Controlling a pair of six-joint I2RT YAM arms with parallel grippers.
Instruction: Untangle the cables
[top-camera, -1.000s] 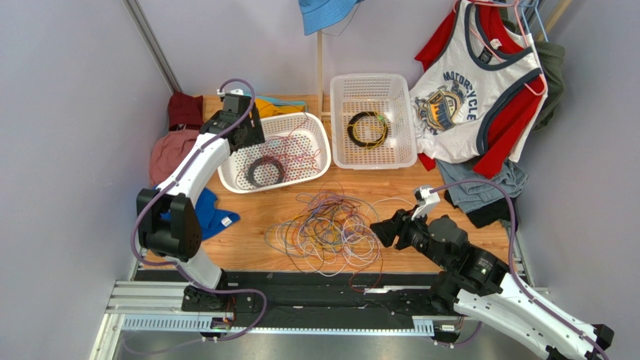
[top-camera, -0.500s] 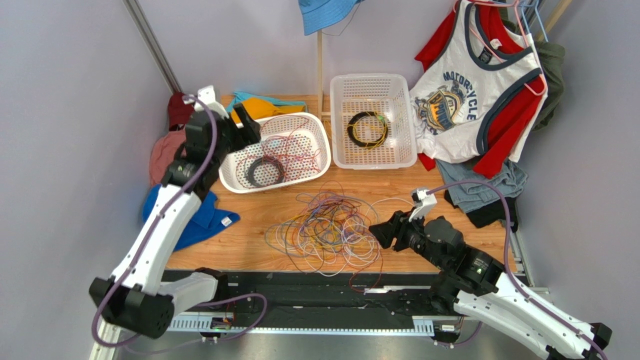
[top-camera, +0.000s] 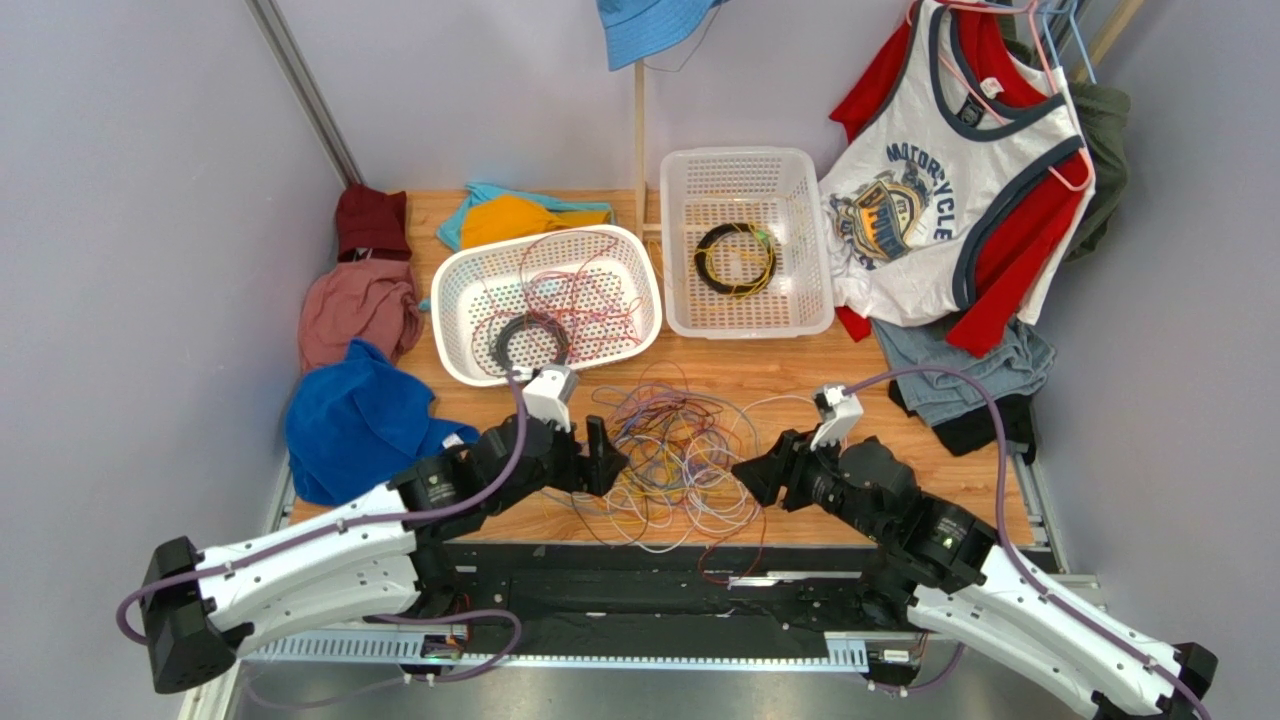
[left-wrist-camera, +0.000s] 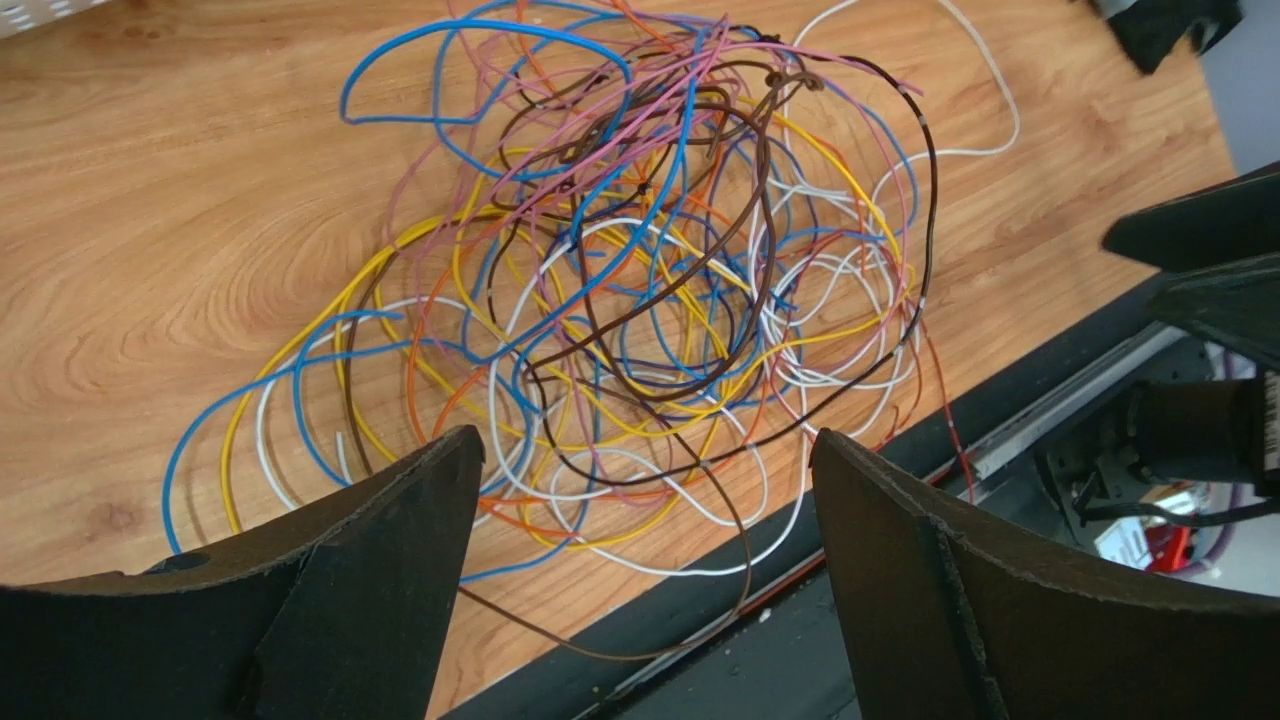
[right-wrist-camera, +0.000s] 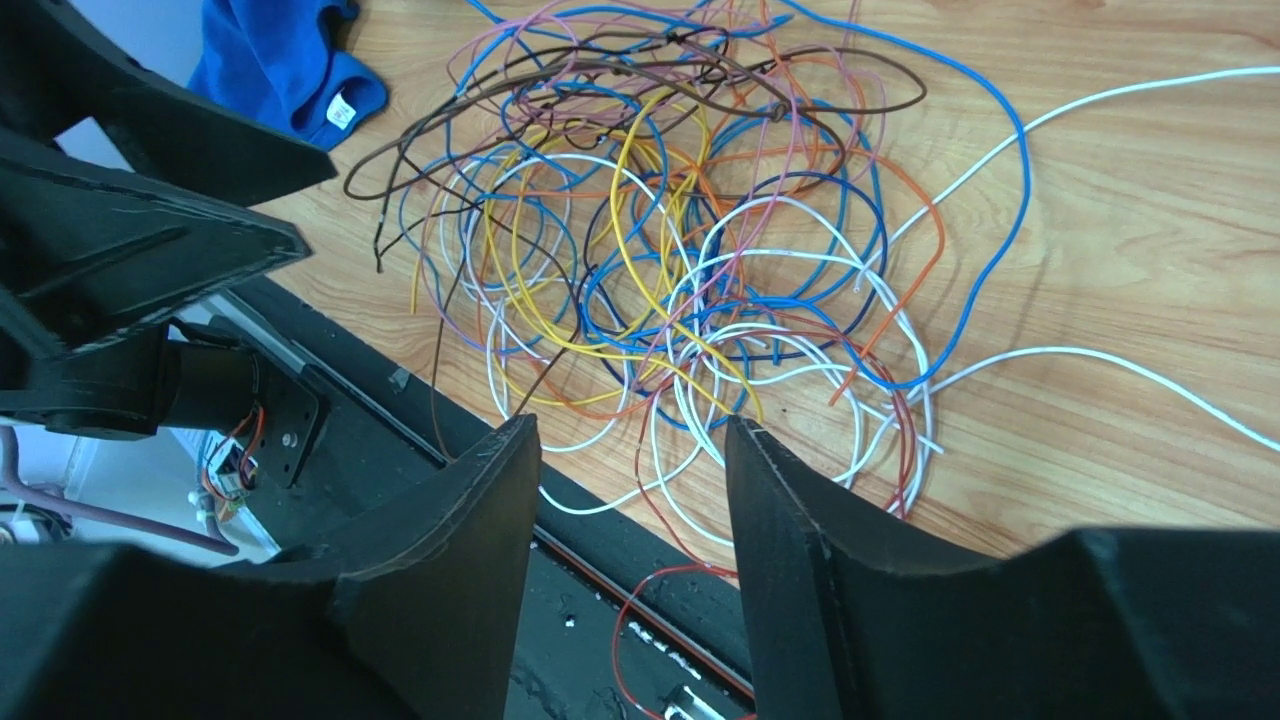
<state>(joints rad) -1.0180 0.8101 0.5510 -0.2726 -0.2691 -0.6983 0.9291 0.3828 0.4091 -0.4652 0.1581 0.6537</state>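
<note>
While both arms reach low, the cables (top-camera: 672, 450) lie in a loose, many-coloured tangle on the wooden table (top-camera: 781, 368), just in front of the oval white basket (top-camera: 451, 293). Also in front of that basket, the left gripper (top-camera: 604, 455) gapes wide and empty. Off to the basket's right, the right gripper (top-camera: 756, 468) has its fingers parted and grips nothing.

My top camera looks steeply down from high behind the left claw (top-camera: 613, 455) and right claw (top-camera: 756, 473), far enough to hold the whole counter (top-camera: 751, 360). Each wrist camera sits close behind its own claw, the two facing each other over the same cables (left-wrist-camera: 646, 270) lying just ahead of both.
</note>
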